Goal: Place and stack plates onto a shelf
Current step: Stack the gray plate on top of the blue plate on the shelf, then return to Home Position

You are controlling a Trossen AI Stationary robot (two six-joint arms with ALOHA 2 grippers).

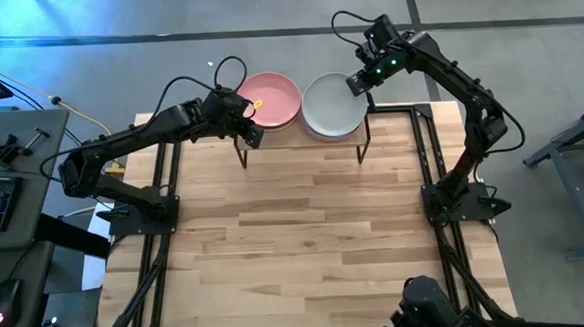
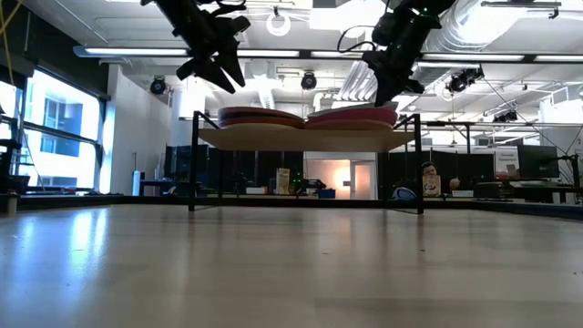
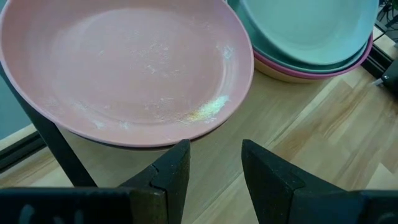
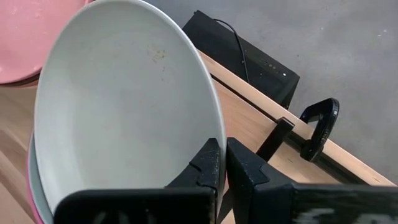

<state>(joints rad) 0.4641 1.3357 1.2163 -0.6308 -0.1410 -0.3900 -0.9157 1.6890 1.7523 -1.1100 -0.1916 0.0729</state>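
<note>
While your right gripper [image 4: 222, 163] pinched the rim of the off-white plate [image 4: 124, 106], its jaws were closed down to a thin slit, one finger on each face of the edge. You held that plate tilted, its near edge raised in the jaws and its far edge resting on the pale teal plate [image 4: 32, 180] beneath it. Under that you could see a sliver of a magenta plate [image 4: 37, 214] lower in the same pile.

Your left gripper [image 3: 214, 163] held nothing. Its jaws stood a modest way apart, with bare wood of the shelf [image 3: 323, 130] showing through the gap. Just ahead of its fingertips sat the pink plate [image 3: 124, 68], close to them but not touched. A dark plate rim showed under its edge. Beyond and to one side of those jaws lay the other pile, teal over pink over peach.

From above, you had both stacks on the shelf [image 1: 409, 108], side by side and nearly touching. The left gripper [image 1: 245, 114] hovered at the pink stack's edge, and the right gripper [image 1: 360, 82] was at the off-white plate's outer rim.

From table height, the shelf board [image 2: 301, 138] stood on thin black legs. Both arms came down to it from above.
</note>
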